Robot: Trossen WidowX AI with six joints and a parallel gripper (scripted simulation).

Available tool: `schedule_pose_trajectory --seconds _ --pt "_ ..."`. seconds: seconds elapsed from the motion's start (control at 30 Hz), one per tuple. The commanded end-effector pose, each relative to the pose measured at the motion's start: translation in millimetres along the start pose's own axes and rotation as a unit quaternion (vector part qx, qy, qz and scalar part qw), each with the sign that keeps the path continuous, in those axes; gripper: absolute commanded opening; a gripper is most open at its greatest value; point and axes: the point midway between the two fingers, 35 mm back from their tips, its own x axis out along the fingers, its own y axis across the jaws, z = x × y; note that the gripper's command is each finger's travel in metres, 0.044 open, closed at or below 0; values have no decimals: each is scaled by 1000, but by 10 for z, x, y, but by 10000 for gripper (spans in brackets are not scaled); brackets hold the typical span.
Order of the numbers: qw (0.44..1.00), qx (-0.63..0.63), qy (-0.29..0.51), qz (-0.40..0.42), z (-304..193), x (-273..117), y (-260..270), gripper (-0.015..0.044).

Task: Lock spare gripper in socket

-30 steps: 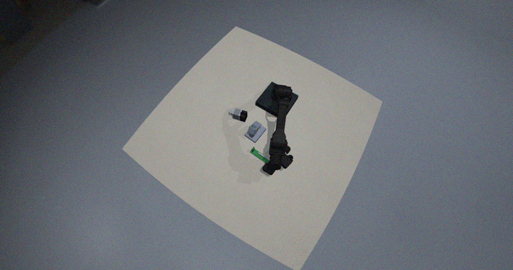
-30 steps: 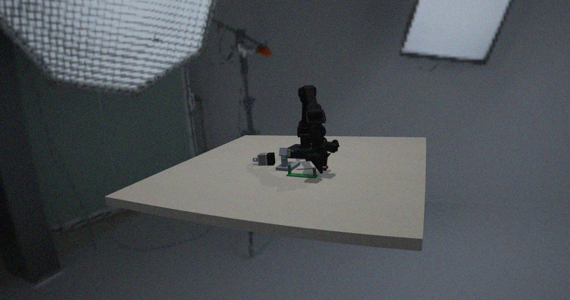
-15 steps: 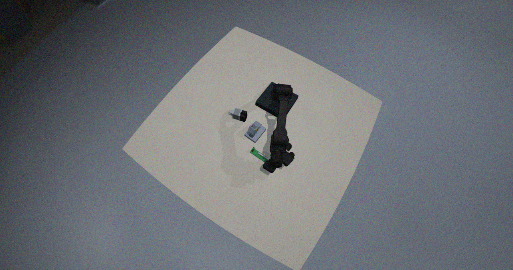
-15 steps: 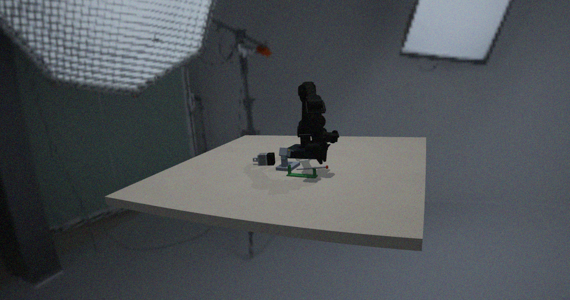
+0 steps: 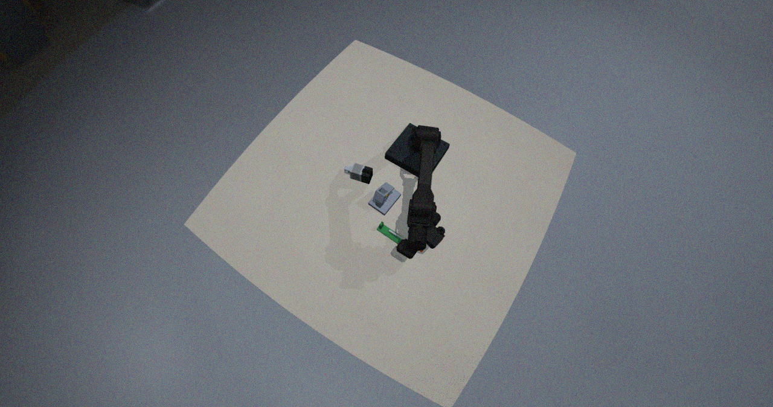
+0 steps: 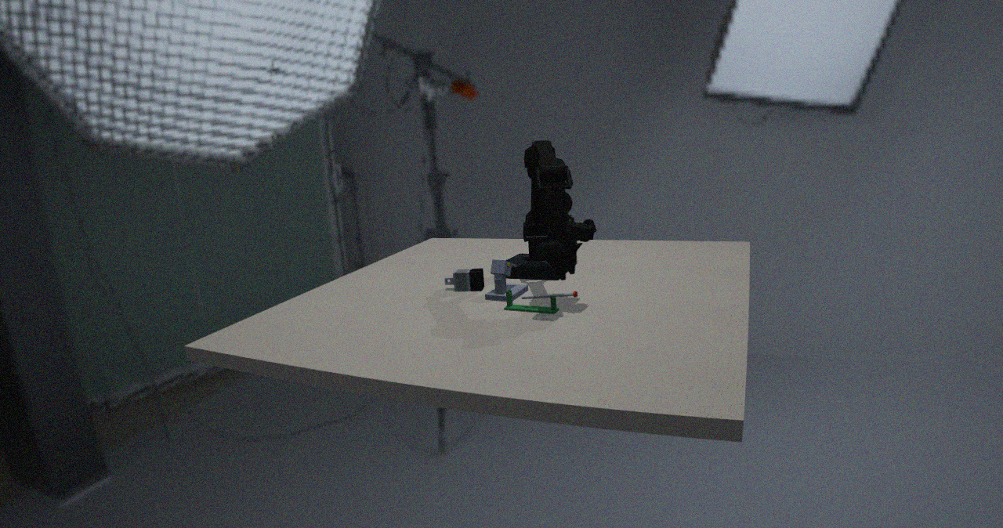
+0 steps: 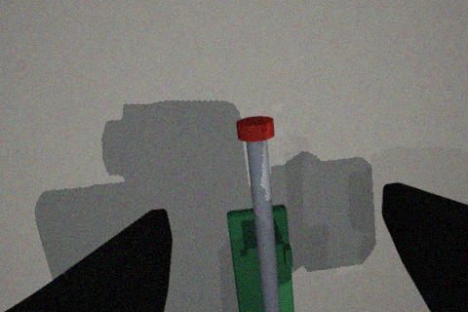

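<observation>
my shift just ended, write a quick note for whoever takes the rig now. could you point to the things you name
Gripper (image 5: 415,249) (image 7: 276,213): open, holding nothing, above the pin's head end.
Lock pin (image 6: 548,295) (image 7: 263,214): out of the mount, over the green holder (image 5: 388,232) (image 6: 530,309) (image 7: 240,278), red head overhanging one end; whether it is seated in both posts is unclear.
Mount (image 5: 384,198) (image 6: 500,279): socket without pin or spare gripper.
Spare gripper (image 5: 360,173) (image 6: 468,279): lying on the table beside the mount.
Done: pin pulled.
Left: dock the spare gripper, push the pin through socket and spigot, finish fingers open, arm touching nothing.
</observation>
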Motion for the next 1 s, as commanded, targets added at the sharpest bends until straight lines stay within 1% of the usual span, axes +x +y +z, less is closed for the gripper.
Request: schedule_pose_trajectory --seconds 0.0,0.1,0.17,0.4,0.5,0.73,0.97 --pt "1000 1 6 5 -161 -170 -29 253" --pt "1000 2 18 17 -492 -543 -38 180" --pt "1000 2 20 20 -566 -626 -31 180" --pt "1000 2 20 20 -566 -626 -31 180" --pt "1000 2 20 20 -579 -517 -39 180" --pt "1000 2 20 20 -675 45 -11 180" --pt "1000 2 20 20 -686 117 -10 180"
